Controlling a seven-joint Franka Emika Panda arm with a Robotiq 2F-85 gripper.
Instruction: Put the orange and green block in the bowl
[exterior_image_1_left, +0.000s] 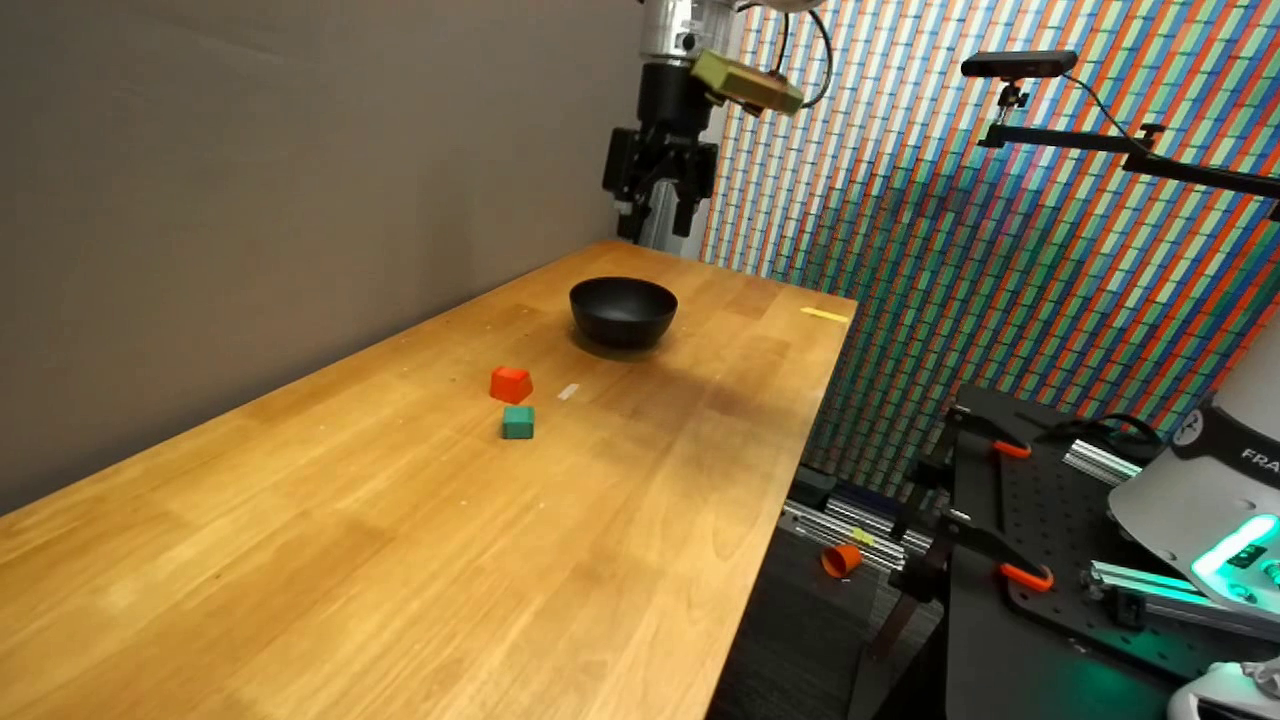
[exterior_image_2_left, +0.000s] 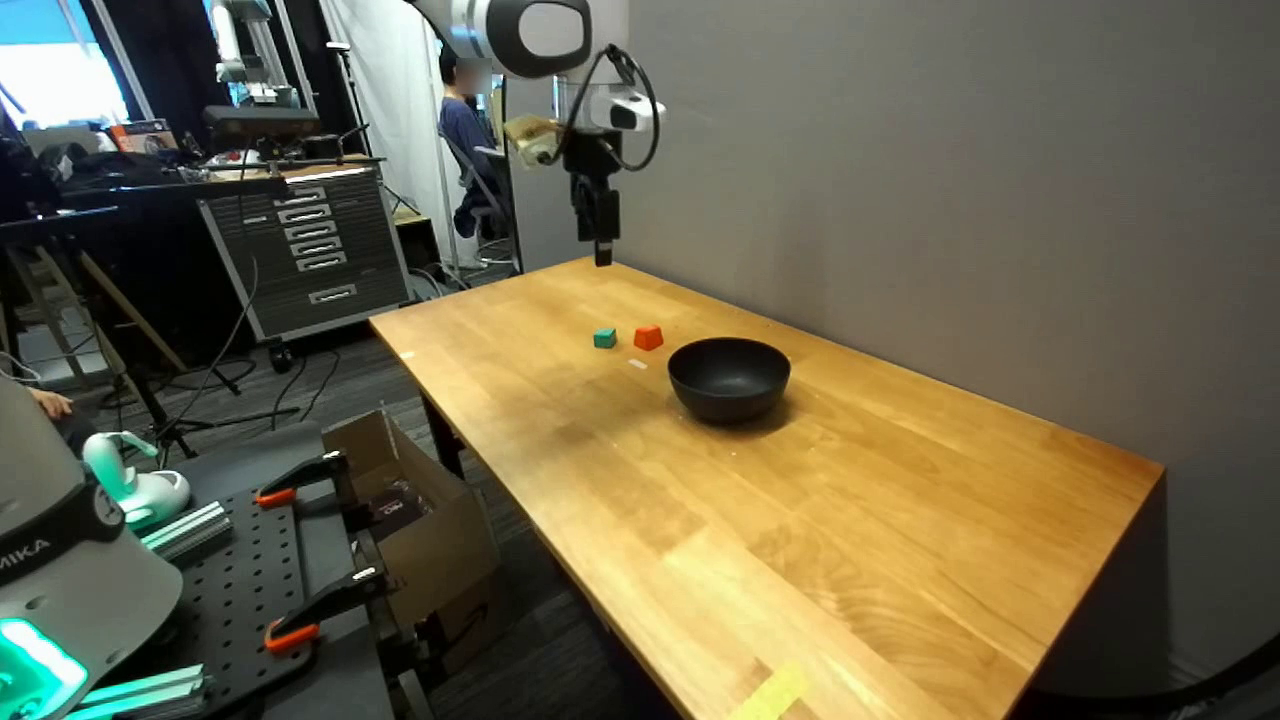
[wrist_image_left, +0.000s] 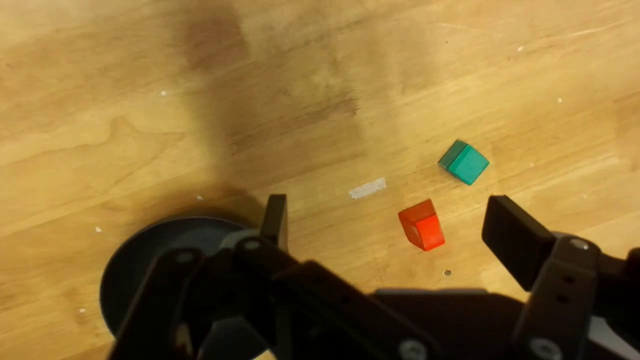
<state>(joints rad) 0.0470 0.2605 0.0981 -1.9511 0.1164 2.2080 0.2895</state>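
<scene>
- The gripper (exterior_image_1_left: 657, 225) hangs above the table (exterior_image_2_left: 900, 520), its 2 fingers (wrist_image_left: 517, 242) spread wide, with tabletop showing between them.
- The orange block (wrist_image_left: 422, 225) sits on the table, lower than the gripper; in the wrist view it shows between the 2 fingers, apart from both.
- The green block (wrist_image_left: 465, 162) rests near the orange block, apart from it; in the wrist view it shows farther out, past the fingertips.
- The black bowl (exterior_image_1_left: 622, 330) stands upright on the table, lower than the gripper, which hides part of it in the wrist view.
- Both blocks lie outside the bowl.
- A white strip (wrist_image_left: 367, 188) lies flat near the orange block, just past the fingertips in the wrist view.
- Yellow tape (exterior_image_1_left: 825, 314) lies on the table, picture-right of the gripper in an exterior view.
- A grey wall (exterior_image_1_left: 300, 200) rises picture-left of the gripper there.
</scene>
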